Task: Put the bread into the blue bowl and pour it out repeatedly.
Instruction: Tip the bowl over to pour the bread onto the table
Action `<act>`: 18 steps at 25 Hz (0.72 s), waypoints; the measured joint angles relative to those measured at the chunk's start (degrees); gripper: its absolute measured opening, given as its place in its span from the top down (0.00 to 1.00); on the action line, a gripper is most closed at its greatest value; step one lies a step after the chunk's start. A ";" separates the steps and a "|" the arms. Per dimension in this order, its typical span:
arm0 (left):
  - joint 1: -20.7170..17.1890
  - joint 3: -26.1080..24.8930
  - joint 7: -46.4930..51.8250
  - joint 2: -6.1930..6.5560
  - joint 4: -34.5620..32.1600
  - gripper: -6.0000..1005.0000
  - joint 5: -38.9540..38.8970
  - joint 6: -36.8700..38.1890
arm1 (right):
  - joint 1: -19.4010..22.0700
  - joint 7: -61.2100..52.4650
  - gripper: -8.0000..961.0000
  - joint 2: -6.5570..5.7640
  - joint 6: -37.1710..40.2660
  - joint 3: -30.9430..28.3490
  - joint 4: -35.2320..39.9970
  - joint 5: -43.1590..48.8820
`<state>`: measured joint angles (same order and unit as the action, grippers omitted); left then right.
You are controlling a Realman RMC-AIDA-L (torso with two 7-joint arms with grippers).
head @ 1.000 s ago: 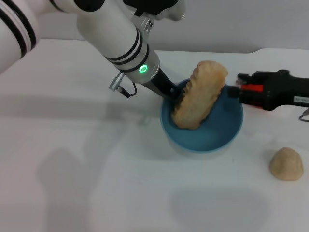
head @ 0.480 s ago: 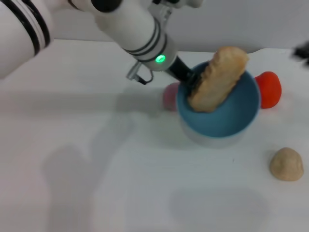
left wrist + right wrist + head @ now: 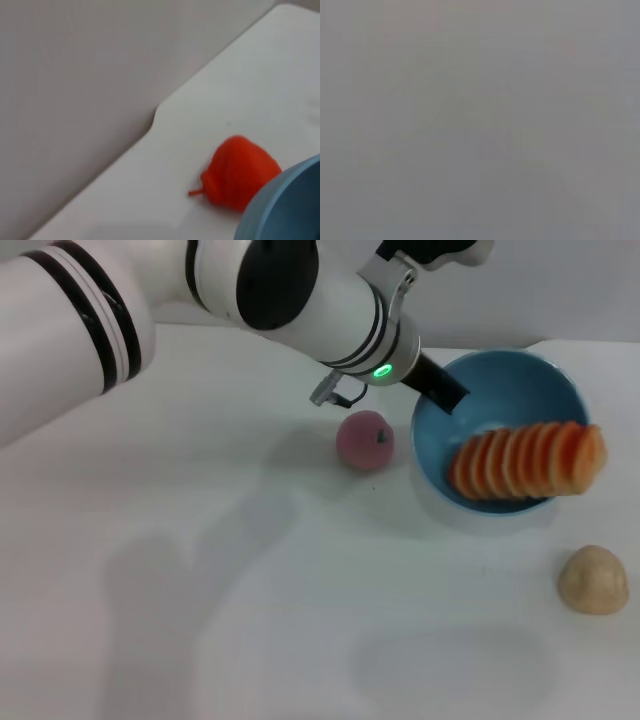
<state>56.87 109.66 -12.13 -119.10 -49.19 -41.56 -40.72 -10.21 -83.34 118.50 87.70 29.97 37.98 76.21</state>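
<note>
On the white table [image 3: 200, 620], my left pincer [image 3: 445, 398] has tipped the gripped smooth light-blue plastic bowl [image 3: 520, 380]; the ridged orange-striped toy loaf [image 3: 527, 460] still rests in it, one end over its rim, not yet poured out.

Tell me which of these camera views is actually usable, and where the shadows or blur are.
Head view: usable; the bread lies ridged side up across the rim of the tilted blue bowl, held by the left gripper, with soft arm shadows on the table. Left wrist view: soft and blurred, showing an orange toy beside the bowl's rim. Right wrist view: flat grey, nothing discernible.
</note>
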 joint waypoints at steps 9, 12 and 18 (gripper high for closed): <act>0.03 4.73 0.00 0.00 4.46 1.00 -0.02 11.85 | 0.09 0.09 0.43 0.08 0.93 -0.05 -1.96 0.12; -1.29 9.54 0.00 0.01 6.51 1.00 -0.89 22.59 | -0.10 0.14 0.43 0.00 0.95 -0.08 -2.23 0.13; -4.50 18.04 0.00 0.01 7.96 1.00 -2.13 39.78 | -0.18 1.32 0.43 -0.04 1.06 -0.13 -3.31 0.17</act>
<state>52.37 127.70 -12.12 -119.09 -41.22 -43.69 -0.94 -10.39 -82.01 118.46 88.76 29.85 34.67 76.38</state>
